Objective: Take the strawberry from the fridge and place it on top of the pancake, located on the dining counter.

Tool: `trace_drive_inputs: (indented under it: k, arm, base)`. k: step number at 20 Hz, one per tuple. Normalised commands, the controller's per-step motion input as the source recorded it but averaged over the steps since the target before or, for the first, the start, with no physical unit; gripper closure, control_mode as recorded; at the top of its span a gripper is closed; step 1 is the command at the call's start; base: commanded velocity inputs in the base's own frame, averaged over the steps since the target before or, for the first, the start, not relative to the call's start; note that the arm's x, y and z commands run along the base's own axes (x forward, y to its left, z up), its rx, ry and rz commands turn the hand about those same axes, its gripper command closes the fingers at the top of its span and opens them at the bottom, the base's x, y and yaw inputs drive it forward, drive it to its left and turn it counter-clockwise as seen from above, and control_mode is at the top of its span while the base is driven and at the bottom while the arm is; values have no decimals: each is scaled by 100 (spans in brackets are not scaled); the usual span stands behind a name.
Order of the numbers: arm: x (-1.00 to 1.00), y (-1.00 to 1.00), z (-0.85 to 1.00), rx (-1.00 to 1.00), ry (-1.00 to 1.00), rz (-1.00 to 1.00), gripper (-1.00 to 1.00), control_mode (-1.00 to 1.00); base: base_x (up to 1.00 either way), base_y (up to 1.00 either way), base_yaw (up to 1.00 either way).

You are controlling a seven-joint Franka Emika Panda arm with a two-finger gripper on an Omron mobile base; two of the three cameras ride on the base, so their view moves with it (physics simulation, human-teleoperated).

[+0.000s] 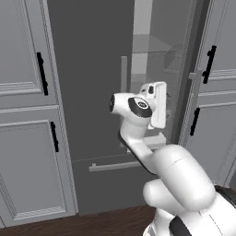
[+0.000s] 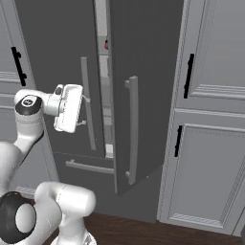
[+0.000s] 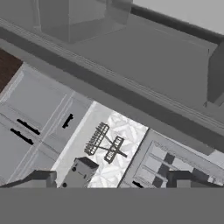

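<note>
I see the fridge (image 2: 143,72) standing on the dark wood floor (image 1: 106,223), its right door ajar, pale shelves (image 2: 101,72) inside holding a small red thing (image 2: 106,44).

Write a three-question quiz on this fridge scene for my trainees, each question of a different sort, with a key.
1. True or false: the right door of the fridge stands ajar.
2. The claw is: A) open and empty; B) shut on a strawberry; C) shut on a door handle.
3. Fill in: the cabinet handles beside the fridge are ____ in colour.

Key: 1 true; 2 A; 3 black.
</note>
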Motion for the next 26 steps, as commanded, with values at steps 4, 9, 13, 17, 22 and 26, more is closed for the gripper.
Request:
trace_drive_inputs:
  k: [4,9,13,17,22,26]
  arm:
    - [62,-26,-21,-7,41,9,-100,-100]
    - [63,-32,-6,-1,38,0,-100,-100]
    - [43,-41,-1,0,29,0,-100,-100]
    - [29,-43,-4,0,24,0,-100,-100]
    - [-29,-57,-13,0,20,-3,-100,-100]
    - [-48,-85,-10,0,23,-6,-100,-100]
  base:
    - [0,0,0]
    - [0,0,0]
    - [0,0,0]
    - [0,0,0]
    - [0,0,0]
    - [0,0,0]
